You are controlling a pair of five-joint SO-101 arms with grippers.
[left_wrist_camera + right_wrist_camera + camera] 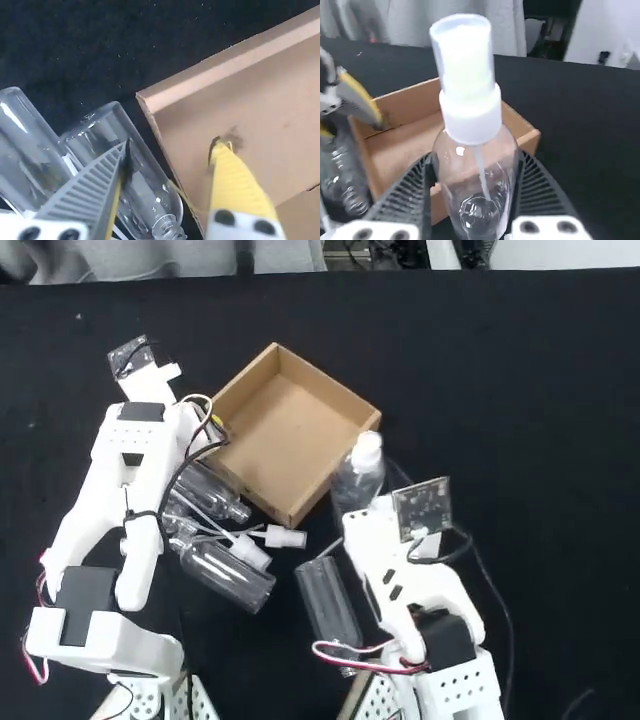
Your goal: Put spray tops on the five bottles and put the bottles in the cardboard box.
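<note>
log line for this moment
right gripper shut on clear plastic bottle with white spray top | left gripper open astride brown cardboard box wall | no bottles inside

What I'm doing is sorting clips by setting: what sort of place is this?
Likely a robotics lab bench: a white left arm and right arm sit at a black-covered table, with cables behind it.

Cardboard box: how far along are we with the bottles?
Done: one bottle carries a spray top. In hand: the right gripper holds it upright beside the cardboard box, which holds no bottles. Left: uncapped bottles and loose spray tops lie by the box; the left gripper is open.
</note>
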